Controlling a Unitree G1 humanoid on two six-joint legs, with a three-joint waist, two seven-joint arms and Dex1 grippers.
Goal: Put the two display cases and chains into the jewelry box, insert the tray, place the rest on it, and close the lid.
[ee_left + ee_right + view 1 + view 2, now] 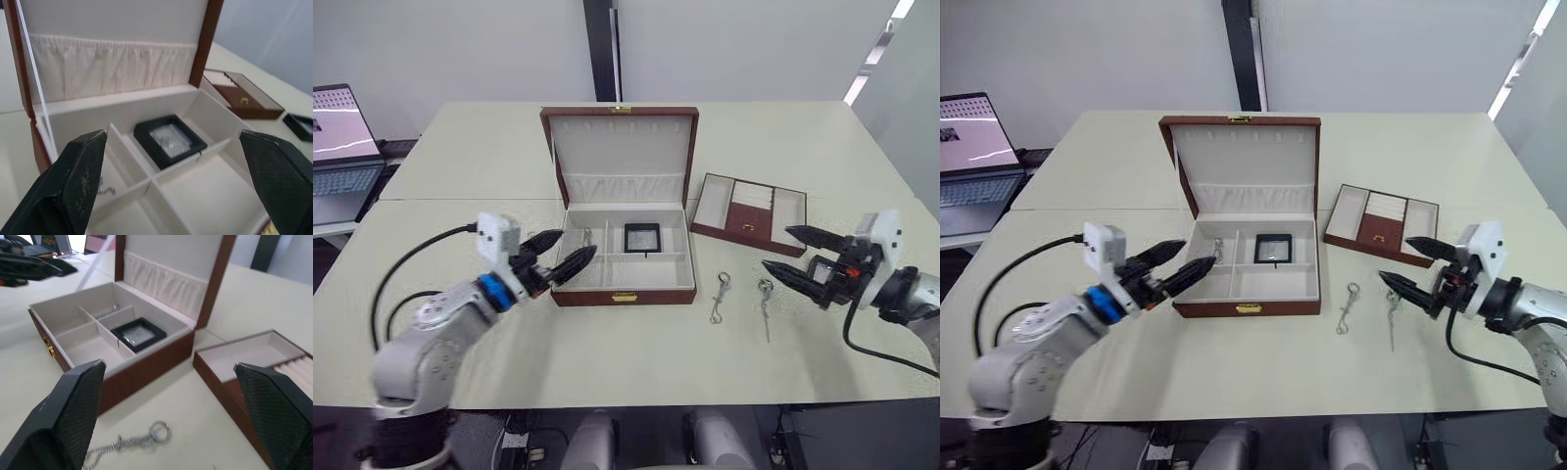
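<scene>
The jewelry box [625,291] stands open mid-table, its lid [622,147] upright behind it. One black display case [642,238] lies in the box's back right compartment. A silvery chain [1219,245] lies in the back left compartment. To the right of the box rests the tray [749,213]. Two silvery ring-topped pieces [721,297] [766,304] lie on the table in front of the tray. My left gripper [579,242] is open and empty over the box's front left corner. My right gripper [777,249] is open and empty just right of those pieces.
A laptop [337,147] sits on a stand off the table's left side. A cable [411,259] trails from my left wrist. The pale table [607,372] runs wide in front of the box.
</scene>
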